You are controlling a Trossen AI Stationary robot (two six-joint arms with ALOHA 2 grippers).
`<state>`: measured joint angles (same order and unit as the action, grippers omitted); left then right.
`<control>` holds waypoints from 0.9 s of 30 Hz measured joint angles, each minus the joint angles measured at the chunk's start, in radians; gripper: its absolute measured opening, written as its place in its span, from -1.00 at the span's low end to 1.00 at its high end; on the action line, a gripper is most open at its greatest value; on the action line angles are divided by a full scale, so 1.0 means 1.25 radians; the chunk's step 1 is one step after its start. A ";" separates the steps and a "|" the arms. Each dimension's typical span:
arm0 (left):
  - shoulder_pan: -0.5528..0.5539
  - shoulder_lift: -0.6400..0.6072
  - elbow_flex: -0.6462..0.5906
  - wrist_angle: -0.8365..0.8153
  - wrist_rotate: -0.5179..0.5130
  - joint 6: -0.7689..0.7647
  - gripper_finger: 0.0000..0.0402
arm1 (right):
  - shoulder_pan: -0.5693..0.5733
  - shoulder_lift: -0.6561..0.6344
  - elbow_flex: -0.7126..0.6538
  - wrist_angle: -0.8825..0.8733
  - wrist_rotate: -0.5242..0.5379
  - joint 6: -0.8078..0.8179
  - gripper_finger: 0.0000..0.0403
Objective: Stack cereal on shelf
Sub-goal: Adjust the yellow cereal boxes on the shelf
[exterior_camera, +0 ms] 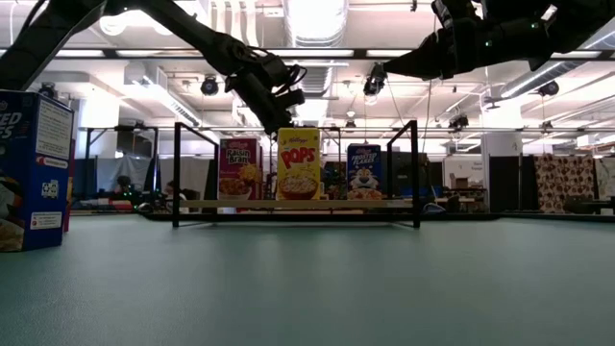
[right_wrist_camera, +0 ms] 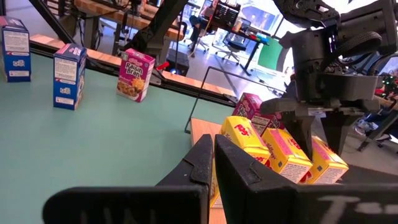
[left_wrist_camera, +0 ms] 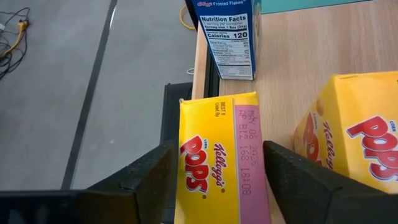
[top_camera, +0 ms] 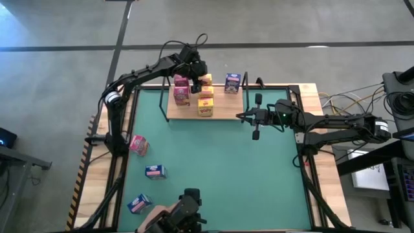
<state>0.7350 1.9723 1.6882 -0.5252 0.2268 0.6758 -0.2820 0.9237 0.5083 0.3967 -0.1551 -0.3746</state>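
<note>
Looming at the low view's left edge, a blue printed cereal box point(exterior_camera: 34, 171) is standing upright on the wide green table mat point(top_camera: 220, 162), with another blue box point(top_camera: 155, 171) and a pink one point(top_camera: 138, 145) lying scattered near the mat's left side. Beyond them, the flat light-wood shelf board with black wire end brackets point(top_camera: 226, 111) is carrying two pink boxes point(top_camera: 181, 90), three yellow ones point(top_camera: 206, 107) and one blue box point(top_camera: 233, 83). Over that shelf, the left gripper point(top_camera: 196, 70) is hanging with its dark fingers point(left_wrist_camera: 146, 180) spread on either side of a yellow Corn Pops box point(left_wrist_camera: 217, 158); whether they are touching it is unclear. Beside the shelf's right end, the right gripper point(top_camera: 244, 117) is hovering with fingers pressed together, pinching nothing.
</note>
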 joint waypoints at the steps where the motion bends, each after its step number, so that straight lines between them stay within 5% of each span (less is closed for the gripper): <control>1: 0.000 -0.002 0.000 0.000 0.000 0.000 0.15 | 0.000 0.000 0.000 0.000 0.000 0.000 -0.96; 9: -0.002 -0.008 0.072 -0.077 0.000 -0.003 0.16 | 0.000 0.000 0.000 0.000 0.000 0.000 -0.96; 18: -0.034 -0.012 0.231 -0.323 0.080 -0.039 0.16 | 0.000 0.000 0.000 -0.002 0.000 0.008 -0.96; 27: -0.140 -0.087 0.134 -0.352 0.068 -0.061 0.16 | 0.000 0.000 0.000 -0.003 0.000 0.030 -0.96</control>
<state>0.5602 1.8633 1.8562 -0.9653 0.3118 0.5996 -0.2821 0.9237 0.5083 0.3930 -0.1548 -0.3372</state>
